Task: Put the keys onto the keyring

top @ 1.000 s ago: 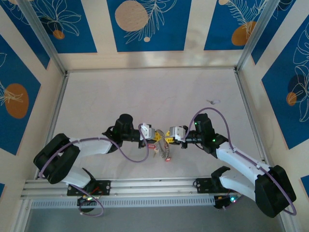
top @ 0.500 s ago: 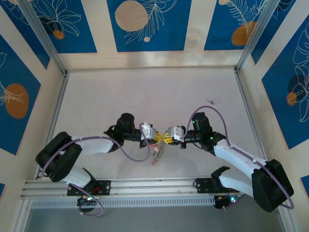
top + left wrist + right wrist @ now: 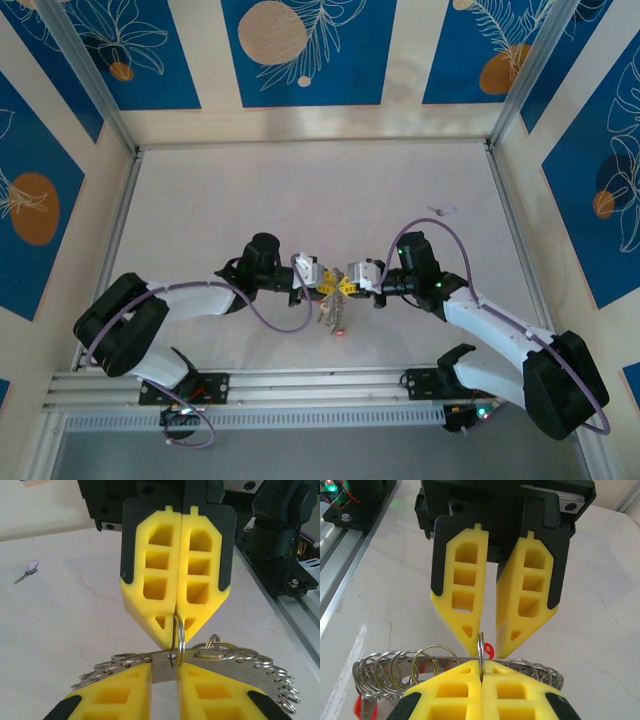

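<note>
The keyring [image 3: 235, 667] [image 3: 332, 312] is a flat grey metal band edged with many small split rings, and it hangs between the two grippers. My right gripper [image 3: 481, 667] is shut on one small split ring [image 3: 481, 645] threaded through a hole in the band. In the left wrist view the right gripper [image 3: 176, 630] comes down from above onto that ring. My left gripper [image 3: 165, 667] has its jaws a little apart, one finger on each side of the same ring without clamping it. A red key tag [image 3: 489, 650] hangs under the band. A small silvery key [image 3: 30, 569] lies alone on the table.
The white table [image 3: 250, 200] is walled on three sides. An aluminium rail [image 3: 300, 385] with the arm bases runs along the near edge. The loose silvery key [image 3: 440, 210] lies far right of the grippers, near the right wall.
The right jaws have closed onto the small split ring and the left jaws have parted from it. The dangling keyring has swung slightly under the grippers.
</note>
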